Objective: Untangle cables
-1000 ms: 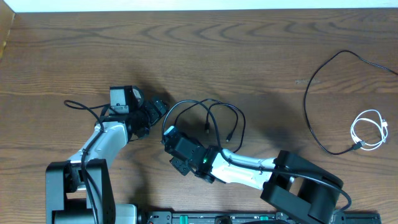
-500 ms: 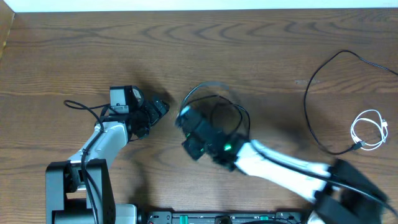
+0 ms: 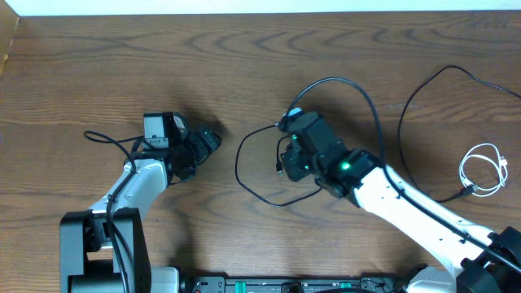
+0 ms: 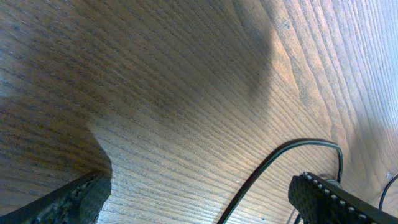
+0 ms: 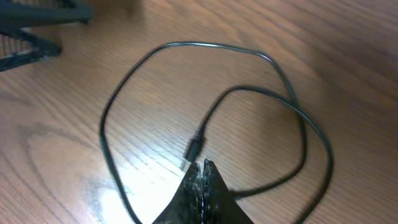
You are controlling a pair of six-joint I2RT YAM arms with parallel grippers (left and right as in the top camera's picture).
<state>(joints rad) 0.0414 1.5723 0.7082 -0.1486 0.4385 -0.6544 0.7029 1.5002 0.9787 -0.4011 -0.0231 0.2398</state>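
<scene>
A long black cable (image 3: 241,172) lies looped at the table's middle, its plug (image 3: 278,169) hanging free. My right gripper (image 3: 286,124) is shut on this cable and holds part of it up; the arm's own wire arcs up and off to the right. In the right wrist view the shut gripper (image 5: 202,164) hovers over the loop (image 5: 109,102), with the plug (image 5: 194,149) just off its tips and a strand running in behind the fingers. My left gripper (image 3: 209,143) stands open to the left, holding nothing. Its wrist view shows the gripper (image 4: 199,202) wide, with a black strand (image 4: 267,167) on the table ahead.
A second black cable (image 3: 404,159) curves along the right side, and a short coiled white cable (image 3: 483,169) lies near the right edge. The left arm's own wire (image 3: 110,137) trails at the far left. The table's back edge (image 3: 260,12) runs along the top.
My right gripper has swung up and to the right from the lower middle, dragging the black cable with it and pulling its loops apart. The left arm has stayed still.
</scene>
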